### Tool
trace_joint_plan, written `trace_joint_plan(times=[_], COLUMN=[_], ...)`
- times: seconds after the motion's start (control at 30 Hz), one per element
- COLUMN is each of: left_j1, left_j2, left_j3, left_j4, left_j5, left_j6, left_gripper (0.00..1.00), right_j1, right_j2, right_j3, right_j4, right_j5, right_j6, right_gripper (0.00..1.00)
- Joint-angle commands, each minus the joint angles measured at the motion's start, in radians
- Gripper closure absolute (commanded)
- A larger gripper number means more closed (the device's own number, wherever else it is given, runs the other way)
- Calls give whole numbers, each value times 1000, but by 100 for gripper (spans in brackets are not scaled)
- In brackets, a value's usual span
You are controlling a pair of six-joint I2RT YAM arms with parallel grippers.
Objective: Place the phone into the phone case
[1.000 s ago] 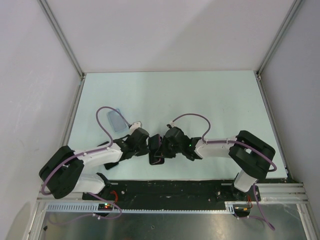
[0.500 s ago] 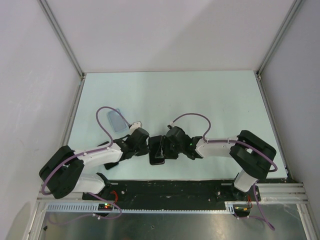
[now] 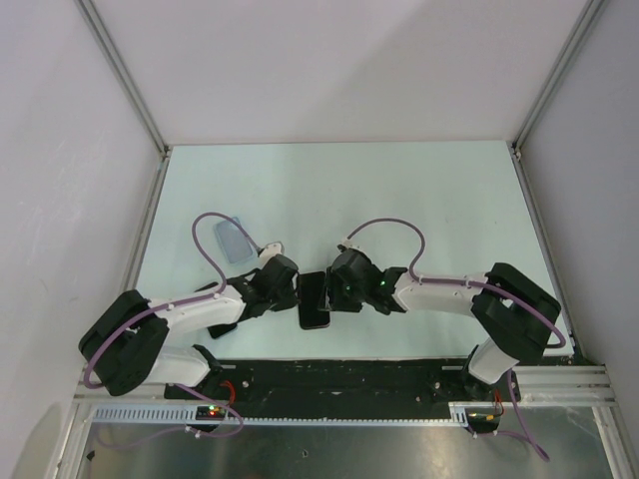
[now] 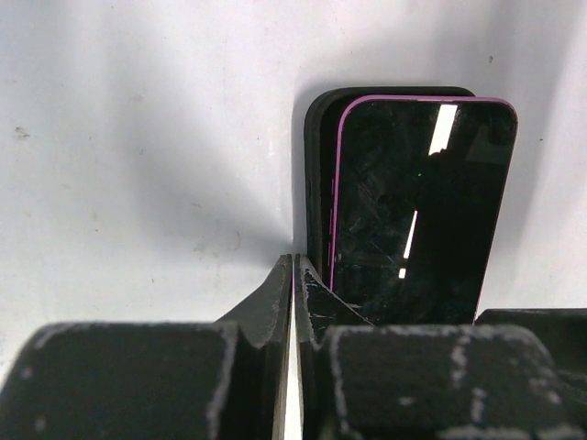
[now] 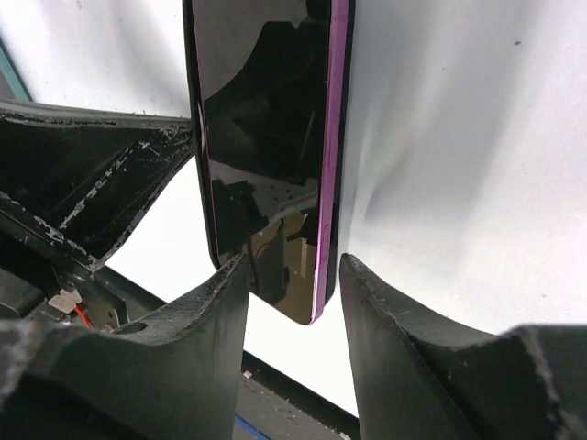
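Purple rims the one phone (image 4: 413, 211), one phone case (image 3: 235, 239) apart; left tool (image 4: 294, 262) pinched closed, right tool (image 5: 293, 266) spread.

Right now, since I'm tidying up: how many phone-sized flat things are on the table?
4: the phone near centre, a black slab under it, the case back left of it, and another black slab under the left arm. Others may be hidden.
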Motion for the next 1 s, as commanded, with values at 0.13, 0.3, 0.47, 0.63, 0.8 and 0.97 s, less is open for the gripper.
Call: trace_joint_plan(times=[0.13, 0.3, 0.47, 0.63, 0.8, 0.97], left_j1=[-6, -6, -6, -5, -5, -5], left_j2=[14, 16, 15, 16, 24, 26], left_j3=[15, 19, 22, 24, 27, 31], left_j4=[-4, -3, -4, -4, -4, -4], left_j5=[4, 8, 9, 12, 12, 13], left_j6=[10, 11, 10, 10, 11, 12], left_gripper=[93, 93, 93, 93, 93, 93], right_j1=[7, 4, 6, 11, 17, 25], right_j2=[8, 45, 69, 72, 77, 99], right_j3=[87, 129, 152, 157, 158, 177], right_j4=[-56, -78, -100, -128, -120, -114], right_j5=[121, 139, 165, 197, 199, 189], right_j6=[-67, -85, -95, -100, -111, -119], right_gripper=[57, 64, 66, 66, 67, 69])
